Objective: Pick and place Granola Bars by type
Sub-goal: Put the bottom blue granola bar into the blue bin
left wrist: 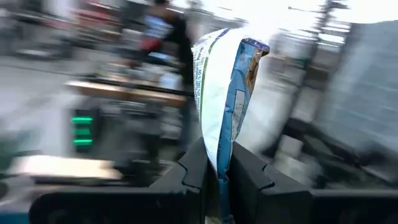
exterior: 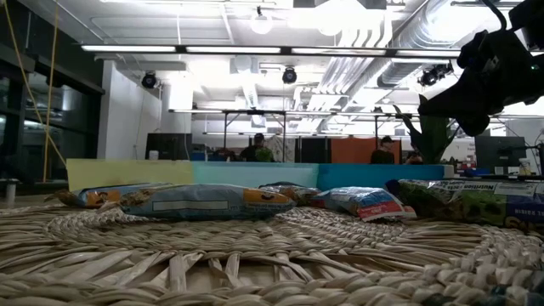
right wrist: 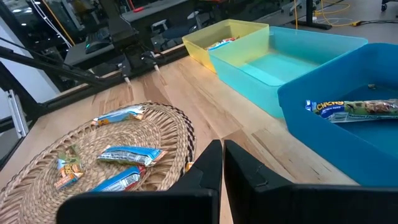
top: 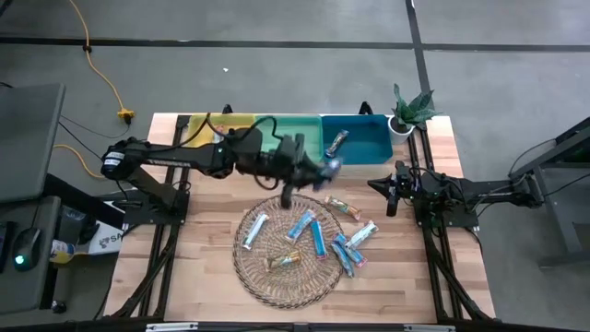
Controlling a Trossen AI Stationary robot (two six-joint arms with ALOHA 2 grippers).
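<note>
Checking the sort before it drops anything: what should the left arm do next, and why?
Probably carry on toward the blue bin and release there. The left tool is shut on a blue-and-white bar, above the table between the wicker mat and the bins; that bin already holds one bar.

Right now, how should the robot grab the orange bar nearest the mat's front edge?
From straight above, pinching the orange bar at its middle, across the short width. It lies flat on the wicker mat, and no other bar touches its long sides, so there is room on both sides.
</note>
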